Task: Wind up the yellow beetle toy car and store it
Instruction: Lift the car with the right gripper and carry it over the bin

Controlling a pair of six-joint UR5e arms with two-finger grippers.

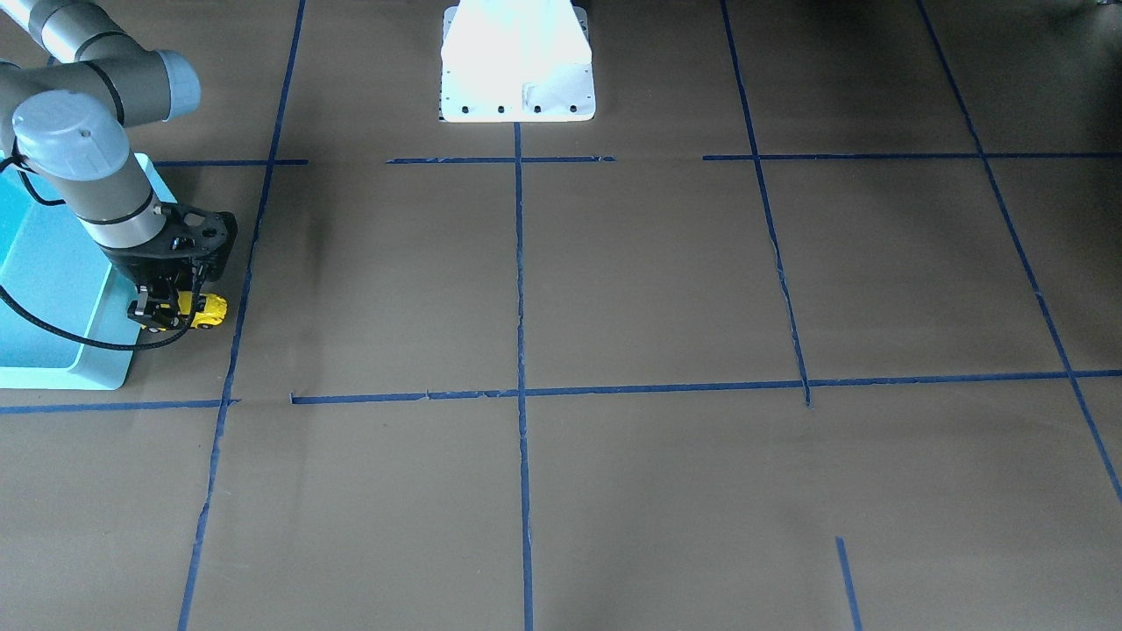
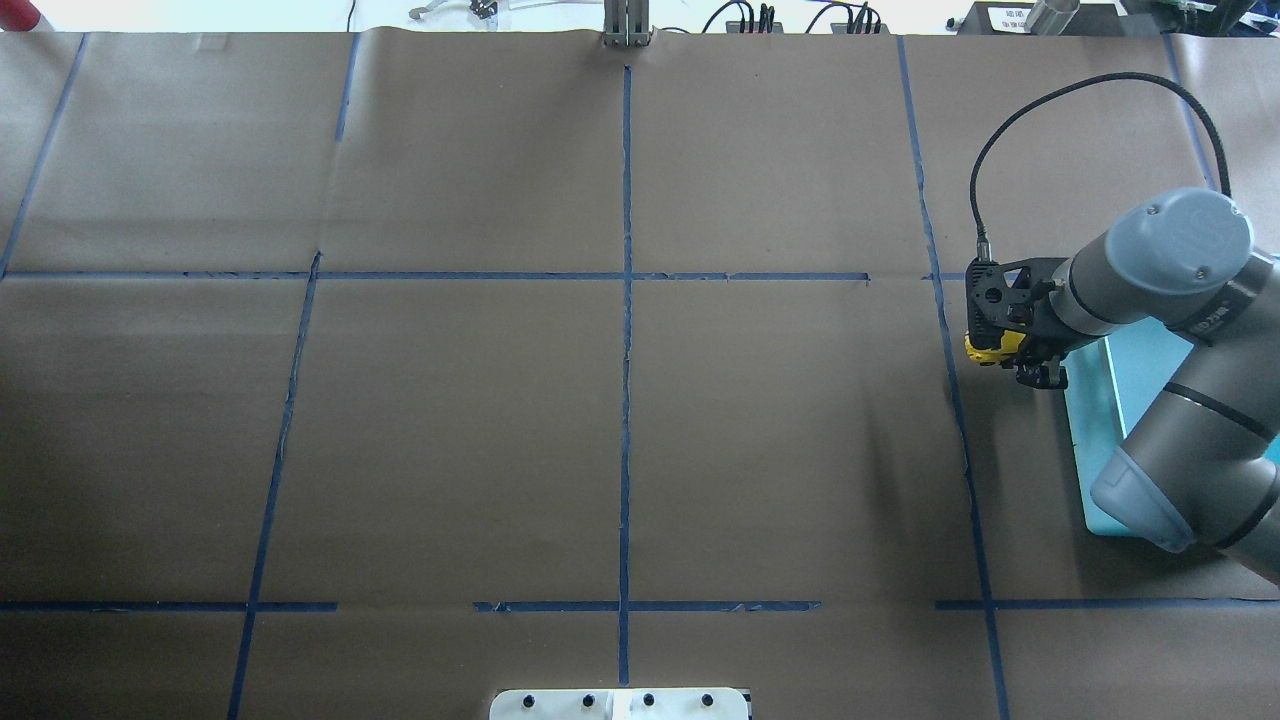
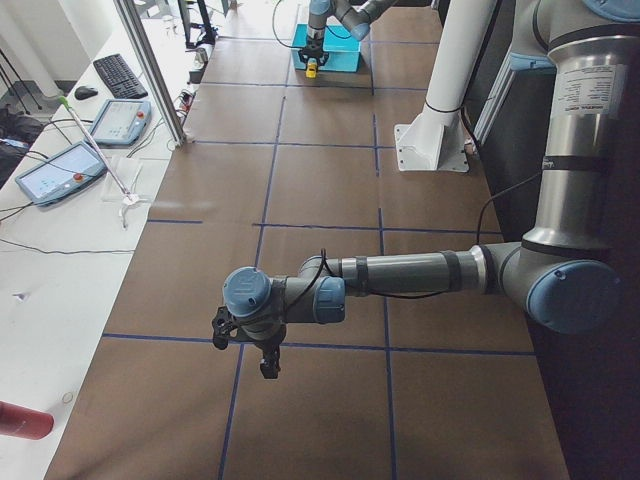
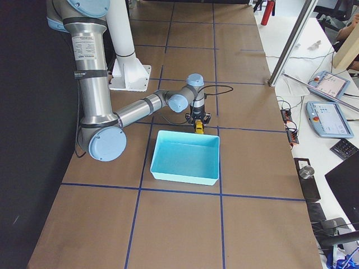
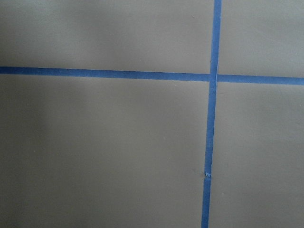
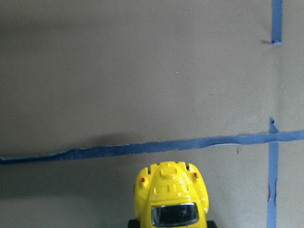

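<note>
Your right gripper [image 1: 168, 305] points down at the right end of the table, its fingers clamped on the yellow beetle toy car [image 1: 207, 311]. In the front-facing view the car's rounded body sticks out sideways from between the black fingers. Whether the wheels touch the brown paper [image 2: 450, 430] or hang just above it, you cannot tell from any view. The car is outside the teal bin [image 1: 53, 263], just beside the bin wall that faces the middle of the table. In the overhead view it lies between that wall on its right and a long blue tape line [image 2: 955, 400] on its left. From the right wrist camera you see the car from above at the bottom edge, with one dark window showing. Past its yellow end another strip of tape runs across the paper, near the car but apart from it. Your left gripper [image 3: 267, 366] hangs well away at the other end of the table, pointing down over the paper close to a crossing of tape lines. It shows only in the left side view, so you cannot tell whether its fingers are apart or together, and its own wrist camera shows only paper and crossing tape. The white robot base [image 1: 517, 61] stands at the middle of the robot's edge of the table.
</note>
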